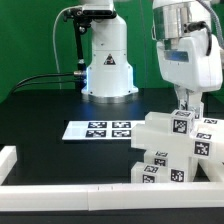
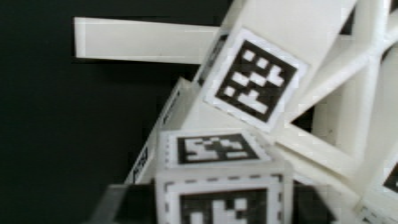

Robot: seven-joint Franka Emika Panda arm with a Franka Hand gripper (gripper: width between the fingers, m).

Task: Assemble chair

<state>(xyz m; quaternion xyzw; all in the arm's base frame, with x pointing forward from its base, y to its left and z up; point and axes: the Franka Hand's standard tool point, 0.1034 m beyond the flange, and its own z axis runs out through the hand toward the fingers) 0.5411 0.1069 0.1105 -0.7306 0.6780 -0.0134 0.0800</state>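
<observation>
Exterior view puts the chair (image 1: 172, 150) at the near right of the black table (image 1: 40, 110), a cluster of blocky white pieces carrying black-and-white square tags. Several tagged blocks are stacked and pressed against one another, the lowest ones sitting close to the white border rail (image 1: 70, 187) that runs along the near edge. A second rail stands at the near left corner. Left of the chair, and a little farther back, the marker board (image 1: 98, 129) lies flat on the table, apart from the chair parts. At the far side stands the arm's white base (image 1: 107, 62), with dark cables trailing off to the left.

The arm's white wrist housing comes down from the upper right, and the gripper (image 1: 184, 103) is right at the top of the chair cluster, at a tagged upright piece. From this view I cannot tell whether the fingers are clamped on that piece or merely beside it.

The wrist view is filled by chair parts seen very close: a slanted white panel with a large tag (image 2: 260, 76), a pale crossbar behind it, and one smaller block below with tags on two of its faces. The jaws are about a third open.
</observation>
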